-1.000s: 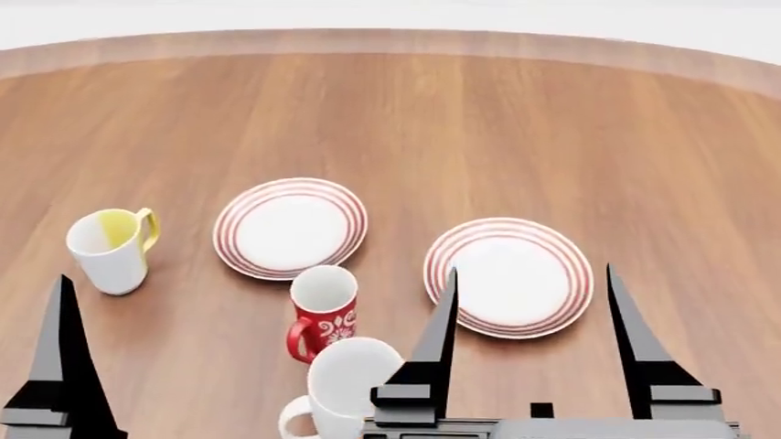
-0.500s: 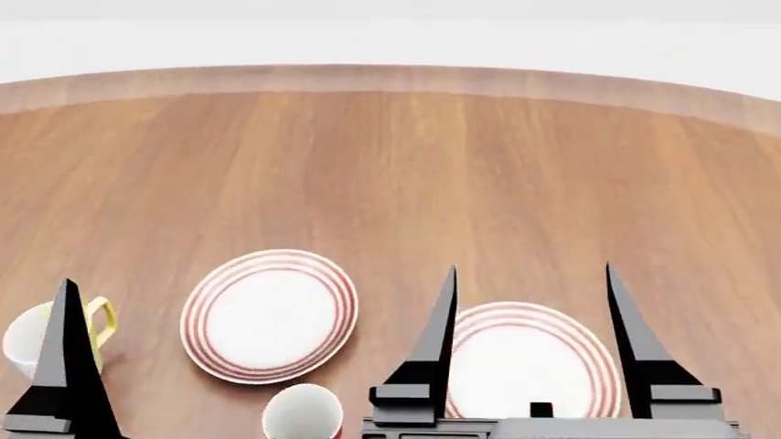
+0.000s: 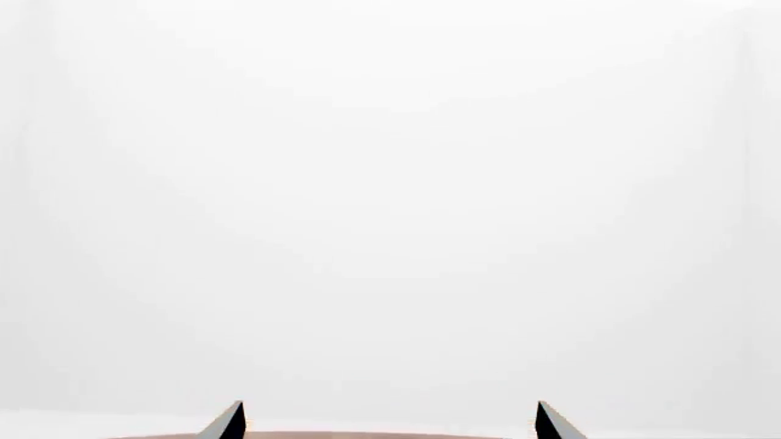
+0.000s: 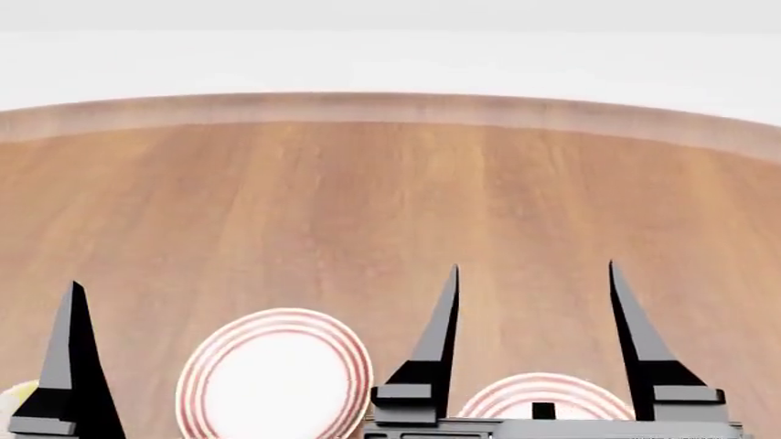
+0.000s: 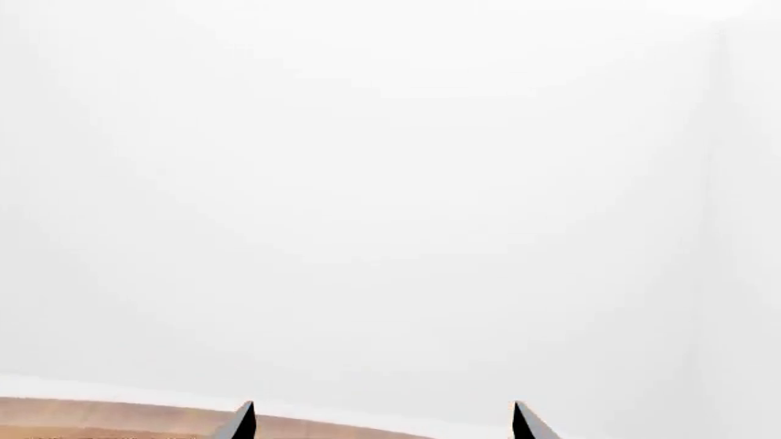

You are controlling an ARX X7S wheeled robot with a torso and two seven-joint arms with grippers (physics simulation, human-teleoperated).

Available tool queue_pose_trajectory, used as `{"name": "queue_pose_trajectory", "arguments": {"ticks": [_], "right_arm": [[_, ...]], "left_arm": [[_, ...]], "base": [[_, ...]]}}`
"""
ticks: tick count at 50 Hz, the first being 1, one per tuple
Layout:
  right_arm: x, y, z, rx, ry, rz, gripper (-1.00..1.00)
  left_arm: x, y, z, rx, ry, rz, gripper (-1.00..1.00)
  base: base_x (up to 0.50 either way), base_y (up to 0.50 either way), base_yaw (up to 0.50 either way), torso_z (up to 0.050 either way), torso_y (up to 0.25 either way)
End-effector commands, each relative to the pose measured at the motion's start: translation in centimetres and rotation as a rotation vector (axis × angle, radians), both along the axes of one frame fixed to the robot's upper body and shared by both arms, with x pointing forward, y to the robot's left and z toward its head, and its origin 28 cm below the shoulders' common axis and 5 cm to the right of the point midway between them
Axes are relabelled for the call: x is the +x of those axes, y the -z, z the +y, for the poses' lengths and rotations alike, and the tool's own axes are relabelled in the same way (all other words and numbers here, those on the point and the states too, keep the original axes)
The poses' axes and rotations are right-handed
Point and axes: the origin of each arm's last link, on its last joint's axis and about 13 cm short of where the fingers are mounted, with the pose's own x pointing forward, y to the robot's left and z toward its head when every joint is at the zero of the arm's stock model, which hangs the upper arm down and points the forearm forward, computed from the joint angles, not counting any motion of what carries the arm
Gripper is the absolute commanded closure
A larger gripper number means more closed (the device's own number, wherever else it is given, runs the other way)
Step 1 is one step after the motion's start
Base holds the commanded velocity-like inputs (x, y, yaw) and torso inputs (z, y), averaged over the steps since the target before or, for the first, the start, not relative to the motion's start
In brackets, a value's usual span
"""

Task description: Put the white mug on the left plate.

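Note:
The white mug is out of view in every frame. In the head view the left plate, white with thin red rings, lies at the bottom left of centre, its near edge cut off. Above the table's near side my right gripper is open, its two dark fingers pointing up and apart with nothing between them. Only one finger of my left gripper shows at the lower left. Both wrist views face a blank white wall: the left gripper and the right gripper each show two spread fingertips, empty.
A second ringed plate sits at the bottom right, partly behind my right gripper. A sliver of a yellow-and-white mug shows at the bottom left corner. The wooden table stretches far ahead to a curved far edge.
I have moved forward. The plates have slid toward the bottom edge, and the red mug and white mug have dropped out of frame. Both grippers hold the same open pose.

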Motion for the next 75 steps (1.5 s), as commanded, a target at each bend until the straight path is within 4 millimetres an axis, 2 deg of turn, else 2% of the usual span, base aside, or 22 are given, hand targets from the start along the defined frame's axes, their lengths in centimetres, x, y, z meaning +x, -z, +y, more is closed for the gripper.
{"name": "queue_pose_trajectory", "arguments": {"ticks": [1, 31, 32, 58, 59, 75], "right_arm": [[0.0, 0.0, 0.2, -0.028, 0.001, 0.004, -1.0], [0.02, 0.14, 0.16, -0.017, -0.004, -0.001, -1.0], [-0.04, 0.04, 0.12, 0.024, -0.01, -0.03, -1.0], [-0.04, 0.1, 0.07, -0.043, 0.041, -0.026, -1.0], [-0.31, -0.09, 0.09, -0.004, 0.013, -0.066, -1.0], [-0.33, -0.11, 0.1, -0.001, 0.009, -0.063, -1.0]], "left_arm": [[0.04, -0.01, 0.07, 0.001, -0.002, 0.003, -1.0], [-0.03, 0.14, 0.06, 0.004, -0.001, 0.006, -1.0], [0.01, 0.14, 0.07, 0.003, -0.001, 0.007, -1.0], [0.05, 0.18, 0.03, 0.006, 0.002, 0.013, -1.0], [0.08, 0.31, 0.01, 0.007, 0.003, 0.016, -1.0], [0.02, 0.25, 0.04, 0.006, 0.004, 0.014, -1.0]], "base": [[0.0, 0.5, 0.0, 0.0, 0.0], [0.0, 0.5, 0.0, 0.0, 0.0], [0.0, 0.0, 0.0, 0.0, 0.0], [0.0, 0.0, 0.0, 0.0, 0.0], [0.0, 0.0, -0.5, 0.0, 0.0], [0.0, 0.0, -0.5, 0.0, 0.0]]}}
